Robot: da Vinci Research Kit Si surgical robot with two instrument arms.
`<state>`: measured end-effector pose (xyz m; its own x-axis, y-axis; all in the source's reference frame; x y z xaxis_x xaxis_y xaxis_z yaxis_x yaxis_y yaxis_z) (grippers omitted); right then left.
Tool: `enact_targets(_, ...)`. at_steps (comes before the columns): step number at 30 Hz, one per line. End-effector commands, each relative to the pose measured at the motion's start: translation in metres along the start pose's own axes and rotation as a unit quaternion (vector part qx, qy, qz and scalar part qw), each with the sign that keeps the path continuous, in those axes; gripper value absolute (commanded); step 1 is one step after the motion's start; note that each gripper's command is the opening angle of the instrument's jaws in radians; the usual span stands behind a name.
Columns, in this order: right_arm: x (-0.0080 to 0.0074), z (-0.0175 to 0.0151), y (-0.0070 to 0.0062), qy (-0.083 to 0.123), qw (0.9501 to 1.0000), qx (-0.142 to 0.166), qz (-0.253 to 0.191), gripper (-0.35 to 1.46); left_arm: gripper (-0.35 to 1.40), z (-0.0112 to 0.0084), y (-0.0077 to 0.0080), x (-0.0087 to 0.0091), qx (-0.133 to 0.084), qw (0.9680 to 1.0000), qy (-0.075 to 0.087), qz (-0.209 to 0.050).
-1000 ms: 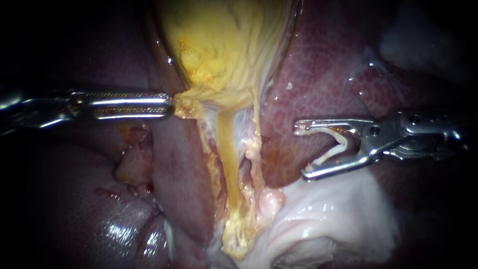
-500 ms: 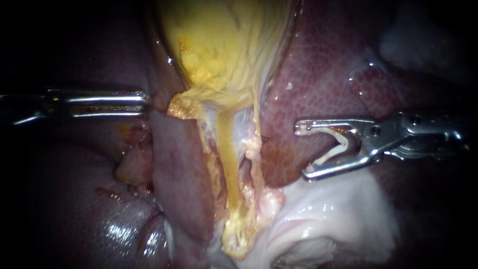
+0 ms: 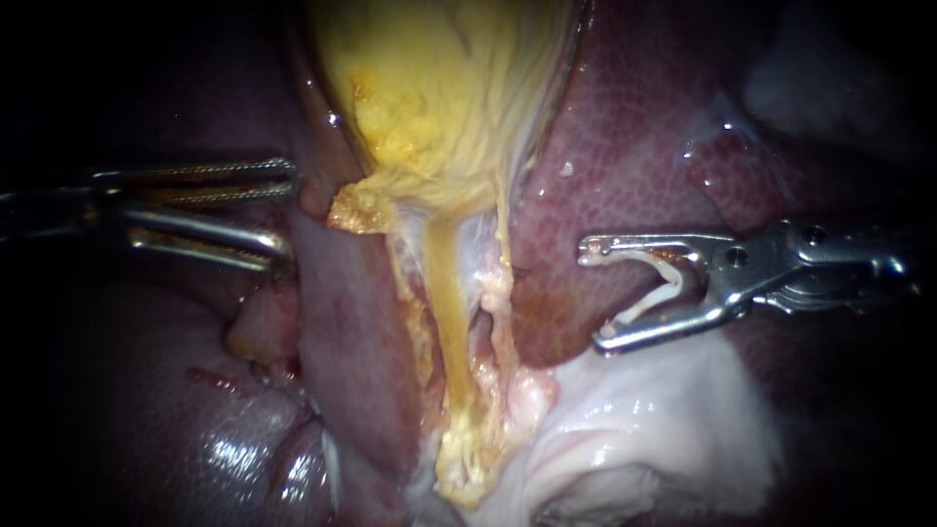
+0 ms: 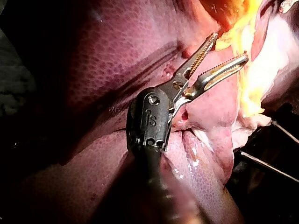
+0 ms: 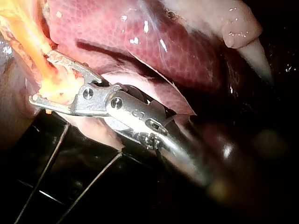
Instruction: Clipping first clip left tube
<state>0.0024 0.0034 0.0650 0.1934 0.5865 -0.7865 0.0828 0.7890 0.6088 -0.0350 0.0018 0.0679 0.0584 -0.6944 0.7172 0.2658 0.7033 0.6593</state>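
Not yet clipped: the loaded jaws wait short of the tube

Plainly the clip has not gone on. The left tube (image 3: 444, 303), the thicker yellow strand running down from the gallbladder (image 3: 439, 88), lies bare along its length in the endoscope view. A pale strand (image 3: 503, 256) runs just beside it on the right. No clip sits on either.

The right instrument (image 3: 593, 298) comes in over the liver (image 3: 634, 127). Its jaws stand wide apart, with a white clip (image 3: 669, 283) seated between them and touching both. The tips point toward the tube but are apart from it, with liver showing between. In the right wrist view yellow tissue shows through the gap of the jaws. That view alone does not settle whether it lies inside them or beyond, but the endoscope says beyond.

The left instrument (image 3: 288, 217) is spread, with a clear gap between its toothed jaws, and it pinches nothing. Its tips are near the ragged yellow edge at the gallbladder's foot without touching it.

As I judge it, nearly all of the step is left: carry the clip across, get the tube fully between the jaws, then close.

As for writing, a small stamped mark shows on the left instrument's body in its wrist view, and I leave it unread. A similar small mark shows on the right instrument's body.
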Motion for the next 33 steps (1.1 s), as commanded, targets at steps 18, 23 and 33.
enact_targets(18,0.0,0.0001,0.0001,0.0,1.0,-0.001,0.0,0.59,0.47,0.0045,0.0002,0.0012,0.002,1.0,-0.001,0.004)
enact_targets(23,0.0,0.0002,0.0001,0.0,1.0,-0.001,0.0,0.59,0.46,0.005,0.0001,0.0013,0.001,1.0,-0.001,0.004)
enact_targets(33,0.0,0.0002,0.0,0.001,1.0,-0.001,0.0,0.59,0.58,0.0053,0.0005,0.0017,-0.003,1.0,-0.002,0.005)
